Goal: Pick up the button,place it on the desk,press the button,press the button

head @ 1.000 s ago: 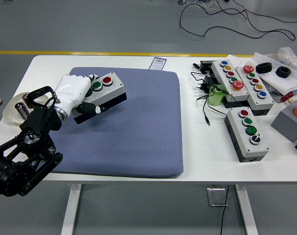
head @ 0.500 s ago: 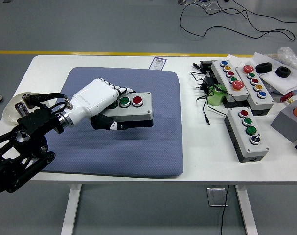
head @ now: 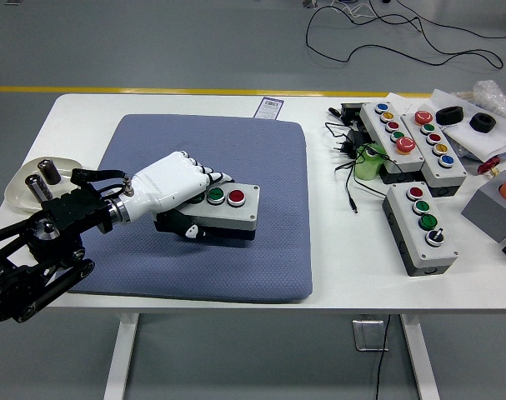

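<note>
The left hand (head: 173, 185) is over the mat (head: 261, 258), which lies on the table (head: 77, 112). The button box (head: 227, 211) is just right of the hand, held by it, over the mat. A dish (head: 23, 187) lies left of the hand. Far to its right are more button boxes (head: 421, 227) and cables (head: 346, 167).

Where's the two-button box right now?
In the head view the two-button box is over the blue mat, left of centre, gripped at its left end by the left hand.
</note>
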`<state>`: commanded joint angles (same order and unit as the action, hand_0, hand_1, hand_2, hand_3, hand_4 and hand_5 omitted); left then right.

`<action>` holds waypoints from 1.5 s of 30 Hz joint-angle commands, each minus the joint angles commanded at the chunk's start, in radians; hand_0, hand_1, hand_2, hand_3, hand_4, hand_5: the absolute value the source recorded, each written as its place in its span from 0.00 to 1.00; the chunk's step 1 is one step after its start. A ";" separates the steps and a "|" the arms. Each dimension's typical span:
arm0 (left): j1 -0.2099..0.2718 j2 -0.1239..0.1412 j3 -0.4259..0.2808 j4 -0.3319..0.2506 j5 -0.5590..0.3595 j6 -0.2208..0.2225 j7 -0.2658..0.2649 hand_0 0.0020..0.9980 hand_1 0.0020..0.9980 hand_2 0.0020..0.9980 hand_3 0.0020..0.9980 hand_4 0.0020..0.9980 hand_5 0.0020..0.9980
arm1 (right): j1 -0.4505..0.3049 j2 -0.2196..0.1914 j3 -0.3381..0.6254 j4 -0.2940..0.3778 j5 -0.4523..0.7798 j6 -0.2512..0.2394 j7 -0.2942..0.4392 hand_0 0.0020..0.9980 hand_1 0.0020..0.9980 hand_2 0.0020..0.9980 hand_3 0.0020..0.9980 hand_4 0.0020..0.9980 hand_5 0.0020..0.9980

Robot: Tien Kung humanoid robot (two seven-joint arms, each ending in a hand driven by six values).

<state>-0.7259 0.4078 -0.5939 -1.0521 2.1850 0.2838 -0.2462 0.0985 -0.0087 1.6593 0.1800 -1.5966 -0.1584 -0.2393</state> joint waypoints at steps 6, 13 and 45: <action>0.017 0.010 -0.025 0.006 0.004 0.007 -0.005 0.03 0.00 0.00 0.29 0.82 0.10 | -0.001 0.000 0.002 0.000 0.001 0.000 0.000 0.66 0.67 0.69 0.59 0.43 0.27; 0.035 0.046 -0.025 0.010 0.010 0.020 -0.016 0.03 0.00 0.00 0.29 0.83 0.10 | -0.001 0.000 0.001 0.000 -0.001 0.000 -0.002 0.66 0.67 0.69 0.59 0.43 0.27; 0.081 0.086 -0.077 0.074 0.075 0.005 -0.021 0.06 0.07 0.17 0.41 0.87 0.21 | 0.001 0.001 -0.002 0.000 -0.004 0.002 -0.004 0.66 0.67 0.69 0.59 0.43 0.27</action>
<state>-0.6448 0.4938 -0.6706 -0.9778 2.2598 0.2884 -0.2676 0.1000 -0.0079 1.6570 0.1800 -1.6007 -0.1561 -0.2430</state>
